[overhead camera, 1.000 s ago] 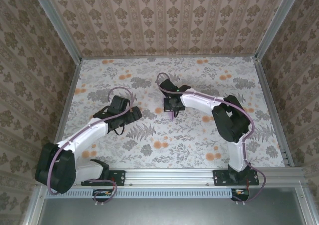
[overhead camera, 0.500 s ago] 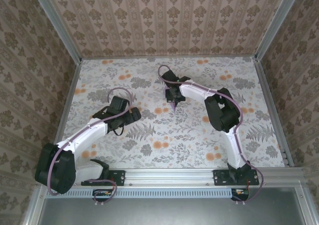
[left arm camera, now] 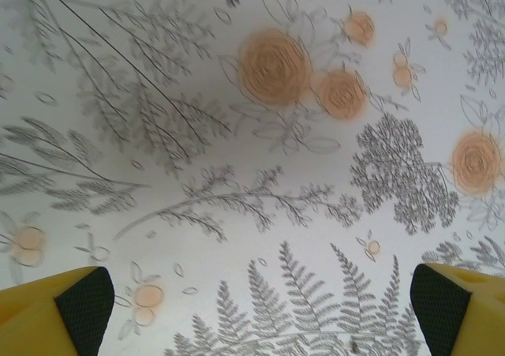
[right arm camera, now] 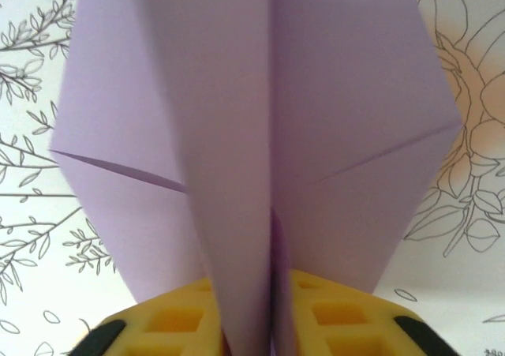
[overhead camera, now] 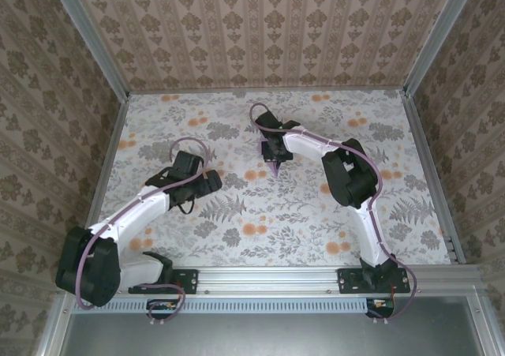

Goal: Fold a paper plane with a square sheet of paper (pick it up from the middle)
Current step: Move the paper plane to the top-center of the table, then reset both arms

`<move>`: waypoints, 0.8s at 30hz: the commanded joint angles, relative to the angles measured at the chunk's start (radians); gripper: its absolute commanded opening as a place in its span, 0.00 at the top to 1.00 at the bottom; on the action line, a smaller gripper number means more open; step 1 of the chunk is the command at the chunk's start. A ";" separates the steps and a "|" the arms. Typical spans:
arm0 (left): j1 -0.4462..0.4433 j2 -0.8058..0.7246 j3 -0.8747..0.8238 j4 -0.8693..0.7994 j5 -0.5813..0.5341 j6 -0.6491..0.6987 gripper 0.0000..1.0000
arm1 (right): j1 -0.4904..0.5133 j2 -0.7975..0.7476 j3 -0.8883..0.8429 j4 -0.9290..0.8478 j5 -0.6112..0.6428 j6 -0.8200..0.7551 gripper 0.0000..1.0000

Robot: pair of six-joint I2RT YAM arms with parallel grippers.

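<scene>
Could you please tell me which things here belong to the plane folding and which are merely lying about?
Job: plane, its keel between the right claw's fingers; left claw, open.
Merely there: floral table; patterned walls; metal frame.

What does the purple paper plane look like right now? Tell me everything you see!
The paper plane is thin, plain lavender paper, folded lengthwise with a sharp centre crease. Two flaps spread out to pointed corners, each crossed by a slanted fold line. Its middle fold sits between the right gripper's yellow fingers; whether they pinch it is unclear. The flowery tabletop lies behind it.
</scene>
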 commanded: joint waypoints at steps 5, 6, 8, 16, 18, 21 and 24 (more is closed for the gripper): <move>0.082 -0.040 0.146 -0.065 -0.139 0.156 0.00 | -0.002 -0.204 0.035 -0.089 0.036 0.021 0.60; 0.099 -0.044 0.158 -0.068 -0.158 0.171 0.00 | -0.003 -0.237 0.029 -0.088 0.050 0.020 0.58; 0.132 -0.054 0.170 -0.063 -0.198 0.197 0.00 | -0.006 -0.306 0.005 -0.084 0.089 0.020 0.49; 0.315 -0.127 0.063 0.126 -0.202 0.313 0.00 | -0.079 -0.654 -0.342 0.125 0.333 -0.023 0.17; 0.357 -0.150 0.002 0.218 -0.205 0.354 0.00 | -0.109 -0.755 -0.472 0.210 0.415 -0.049 0.07; 0.397 -0.155 -0.093 0.353 -0.232 0.402 0.00 | -0.166 -0.886 -0.659 0.352 0.538 -0.094 0.00; 0.414 -0.118 -0.158 0.487 -0.232 0.431 0.00 | -0.261 -0.960 -0.833 0.501 0.537 -0.121 0.00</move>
